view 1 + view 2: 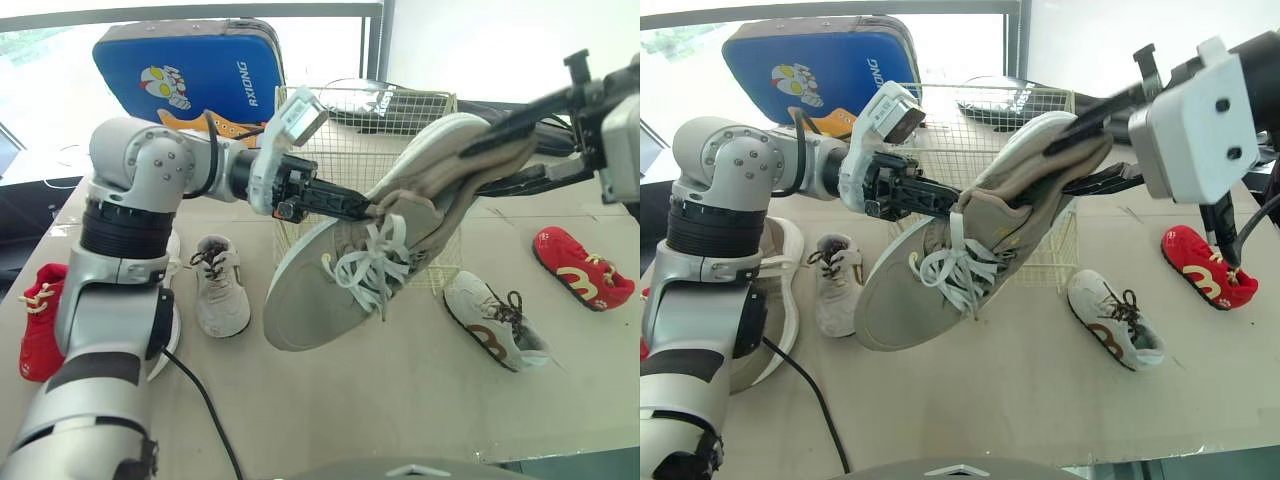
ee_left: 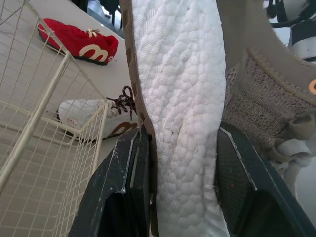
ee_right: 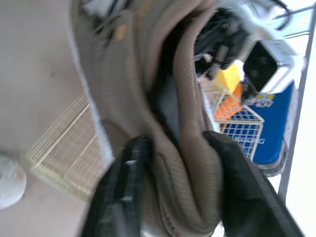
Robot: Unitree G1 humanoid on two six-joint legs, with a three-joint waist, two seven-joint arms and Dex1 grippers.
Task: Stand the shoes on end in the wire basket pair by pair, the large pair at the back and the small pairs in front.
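A large tan shoe (image 1: 330, 290) with white laces hangs in the air, toe down and to the left, in front of the cream wire basket (image 1: 400, 95). My left gripper (image 1: 365, 210) is shut on its middle; its fingers (image 2: 133, 173) pinch the white sole (image 2: 182, 98). My right gripper (image 1: 480, 155) is shut on the heel collar, one finger (image 3: 126, 173) on each side of it. A second large shoe (image 1: 788, 270) lies on the table behind my left arm, mostly hidden.
On the table (image 1: 420, 400) lie a small beige shoe (image 1: 220, 285), a small white and brown shoe (image 1: 495, 320), a red shoe (image 1: 580, 268) at the right and another red shoe (image 1: 40, 320) at the left edge. A blue case (image 1: 190, 70) stands behind the basket.
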